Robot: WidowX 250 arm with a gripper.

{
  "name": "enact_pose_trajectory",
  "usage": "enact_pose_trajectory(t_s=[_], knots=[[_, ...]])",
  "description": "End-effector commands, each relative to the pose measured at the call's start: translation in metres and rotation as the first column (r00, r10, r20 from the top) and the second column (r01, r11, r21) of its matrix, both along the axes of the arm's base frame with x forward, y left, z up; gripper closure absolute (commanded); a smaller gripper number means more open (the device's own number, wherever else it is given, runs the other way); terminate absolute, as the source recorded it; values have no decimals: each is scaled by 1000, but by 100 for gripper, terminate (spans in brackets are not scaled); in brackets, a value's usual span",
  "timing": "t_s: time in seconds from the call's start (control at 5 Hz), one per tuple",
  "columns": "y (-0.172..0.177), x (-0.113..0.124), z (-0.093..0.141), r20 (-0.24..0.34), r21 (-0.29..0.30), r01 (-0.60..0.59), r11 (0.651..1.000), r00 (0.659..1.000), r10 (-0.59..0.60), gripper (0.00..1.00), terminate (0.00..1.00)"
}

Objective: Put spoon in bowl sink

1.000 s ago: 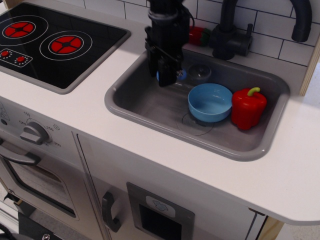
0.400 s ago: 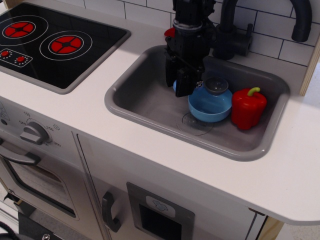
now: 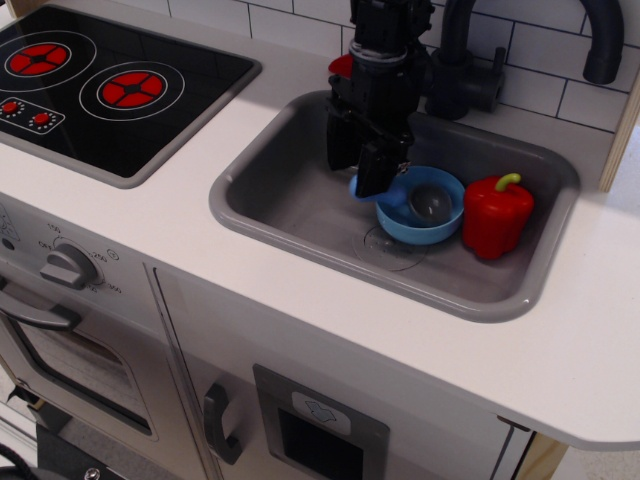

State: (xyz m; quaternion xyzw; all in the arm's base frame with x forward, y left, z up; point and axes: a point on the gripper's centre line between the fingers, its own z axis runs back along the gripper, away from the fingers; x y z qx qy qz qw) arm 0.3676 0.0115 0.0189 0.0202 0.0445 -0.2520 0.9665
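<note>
The light-blue bowl (image 3: 404,226) sits in the grey sink (image 3: 285,200), right of its middle. The spoon (image 3: 431,203) lies in the bowl: its grey scoop rests inside and its light-blue handle leans over the bowl's left rim. My black gripper (image 3: 358,172) hangs straight down over the sink at the bowl's left edge. Its fingers stand apart on either side of the handle's end, and the jaws look open.
A red toy pepper (image 3: 497,215) stands in the sink, touching the bowl's right side. A black faucet (image 3: 465,75) rises behind the sink. A black stovetop (image 3: 110,85) lies at the left on the white countertop (image 3: 560,340). A small red object (image 3: 341,65) sits behind the arm.
The gripper carried the spoon right from the sink's back left to the bowl, then lowered it. The scoop now rests inside the bowl and the fingers have spread.
</note>
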Motion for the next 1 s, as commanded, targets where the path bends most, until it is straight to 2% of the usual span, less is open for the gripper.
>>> enact_pose_trajectory(t_s=[0.0,0.2,0.4,0.6,0.8], knots=[[5,13,44,95,-46,-15,999,995,20,0,0],[9,12,67,136,-73,-30,997,990,40,0,0],[21,4,83,204,-116,-55,992,976,78,0,0],[21,4,83,204,-116,-55,992,976,78,0,0],[21,4,83,204,-116,-55,992,976,78,0,100]])
